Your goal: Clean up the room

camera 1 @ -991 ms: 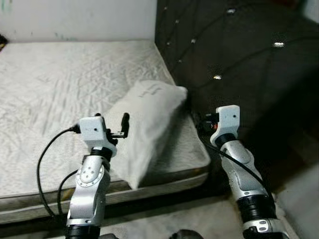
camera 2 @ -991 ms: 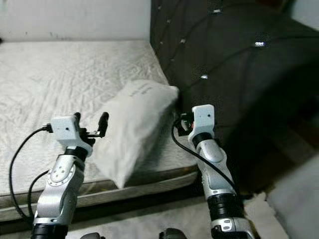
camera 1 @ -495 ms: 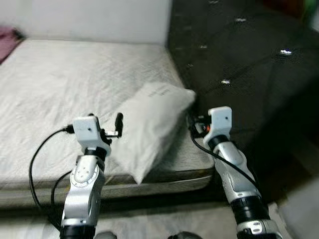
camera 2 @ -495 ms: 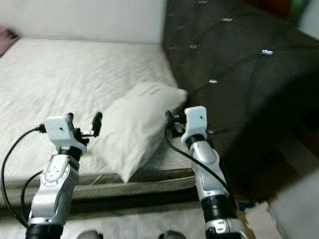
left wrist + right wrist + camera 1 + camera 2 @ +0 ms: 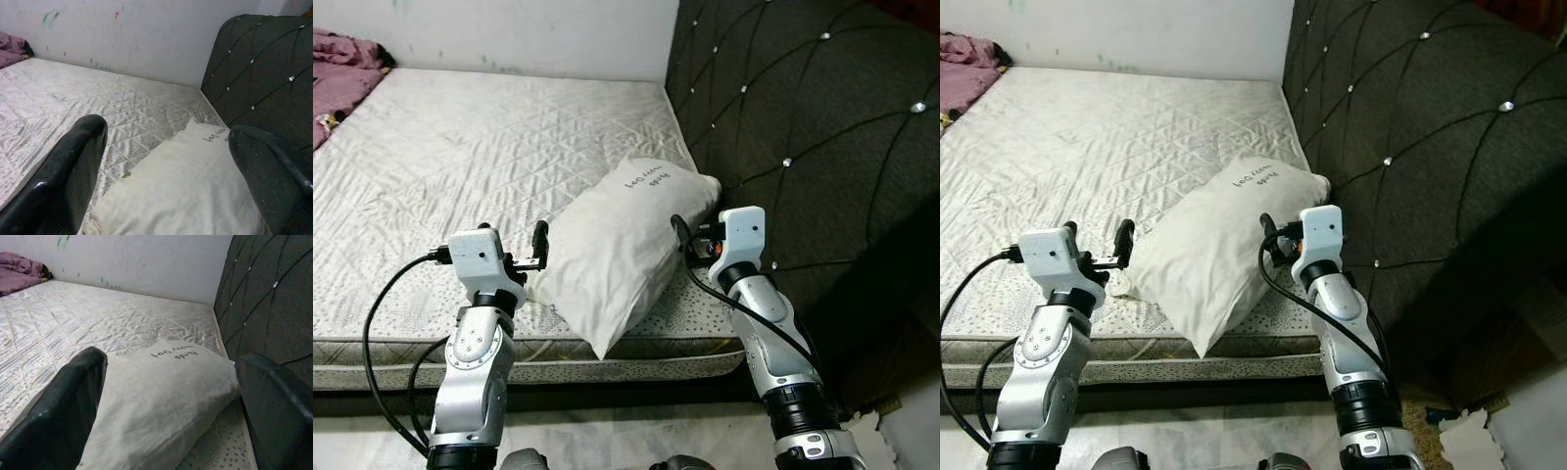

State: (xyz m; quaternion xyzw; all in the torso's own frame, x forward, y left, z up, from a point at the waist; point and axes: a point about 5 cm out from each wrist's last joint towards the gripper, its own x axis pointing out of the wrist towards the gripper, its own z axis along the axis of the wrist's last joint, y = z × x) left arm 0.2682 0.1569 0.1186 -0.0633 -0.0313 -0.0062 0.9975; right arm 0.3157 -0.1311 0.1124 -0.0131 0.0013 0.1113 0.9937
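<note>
Two silver arms reach toward a white pillow [image 5: 622,250] that lies on the bare quilted mattress [image 5: 450,166], at the corner nearest the robot and next to the dark tufted headboard [image 5: 803,127]. The pillow lies slantwise, its printed end pointing to about 1 o'clock toward the headboard and its lower corner hanging over the mattress edge at 6 o'clock.

The left gripper [image 5: 534,250] is at about 9 o'clock of the pillow, just beside its left edge. In the left wrist view its two black fingers [image 5: 73,171] stand wide apart, released, with the pillow lying between and beyond them; whether either finger touches the fabric cannot be told.

The right gripper [image 5: 1270,235] is at about 3 o'clock of the pillow, between it and the headboard. In the right wrist view its fingers [image 5: 63,411] are likewise spread wide and grasp nothing, with the pillow's printed end ahead of them. From the head views the gripper sits very close to the pillow's right side, but contact cannot be told.

At about 11 o'clock, at the far corner of the mattress by the pale wall [image 5: 529,29], lies a crumpled purple cloth [image 5: 342,73].
</note>
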